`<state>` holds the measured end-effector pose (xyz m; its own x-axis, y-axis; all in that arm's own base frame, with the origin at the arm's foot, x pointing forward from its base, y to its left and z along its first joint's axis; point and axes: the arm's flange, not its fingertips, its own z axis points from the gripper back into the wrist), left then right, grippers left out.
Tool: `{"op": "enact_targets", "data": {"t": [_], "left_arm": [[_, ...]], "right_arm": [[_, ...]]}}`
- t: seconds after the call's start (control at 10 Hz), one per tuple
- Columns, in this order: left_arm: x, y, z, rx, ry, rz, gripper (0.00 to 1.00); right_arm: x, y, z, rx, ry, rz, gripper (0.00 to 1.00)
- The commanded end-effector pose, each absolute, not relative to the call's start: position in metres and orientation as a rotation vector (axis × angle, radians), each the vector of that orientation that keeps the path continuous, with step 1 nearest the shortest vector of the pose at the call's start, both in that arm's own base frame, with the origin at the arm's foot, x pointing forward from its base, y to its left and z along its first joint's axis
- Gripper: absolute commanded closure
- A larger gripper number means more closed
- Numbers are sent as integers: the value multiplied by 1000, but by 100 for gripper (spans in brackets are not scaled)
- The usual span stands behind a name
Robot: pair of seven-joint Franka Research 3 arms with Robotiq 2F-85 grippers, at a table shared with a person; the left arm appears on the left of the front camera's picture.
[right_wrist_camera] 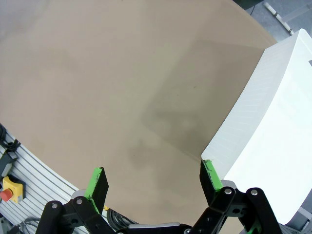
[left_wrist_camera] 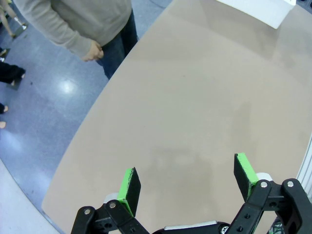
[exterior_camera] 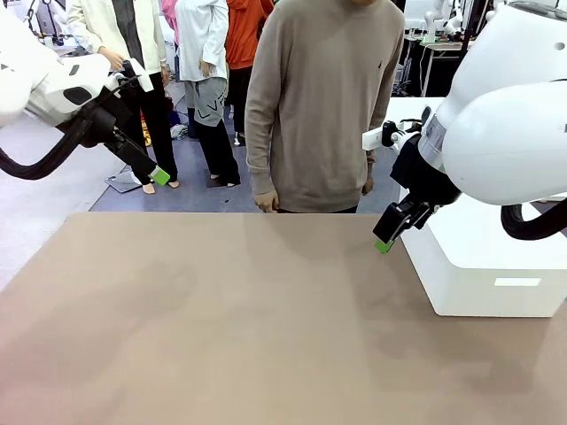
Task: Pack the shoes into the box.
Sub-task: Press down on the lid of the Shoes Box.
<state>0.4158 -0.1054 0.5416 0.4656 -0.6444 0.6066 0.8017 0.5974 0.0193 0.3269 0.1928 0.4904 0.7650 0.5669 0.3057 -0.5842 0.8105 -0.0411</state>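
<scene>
No shoes are on the table, and the box is in view. My left gripper [exterior_camera: 158,175] hangs above the table's far left corner, open with nothing between its green pads [left_wrist_camera: 129,190]; bare tabletop [left_wrist_camera: 195,112] lies below it. My right gripper [exterior_camera: 383,243] hovers over the right side of the table, close to the white box, and is also open and empty, with its right fingertip [right_wrist_camera: 208,171] near the box's corner.
A large white block-like box [exterior_camera: 496,257] stands on the table's right side [right_wrist_camera: 278,112]. A person in a beige sweater [exterior_camera: 323,106] stands at the far edge, hands down [left_wrist_camera: 92,50]. The brown tabletop [exterior_camera: 221,319] is bare. An emergency button [right_wrist_camera: 9,187] sits at the table's rail.
</scene>
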Motion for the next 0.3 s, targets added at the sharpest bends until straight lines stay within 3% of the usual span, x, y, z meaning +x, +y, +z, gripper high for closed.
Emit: {"op": "enact_targets", "data": {"t": [0.0, 0.2], "left_arm": [[417, -105, 544, -274, -609, -892, 0], [417, -105, 544, -274, -609, -892, 0]], "right_arm": [[327, 192, 491, 53, -316, 623, 0], [327, 192, 491, 53, -316, 623, 0]]}}
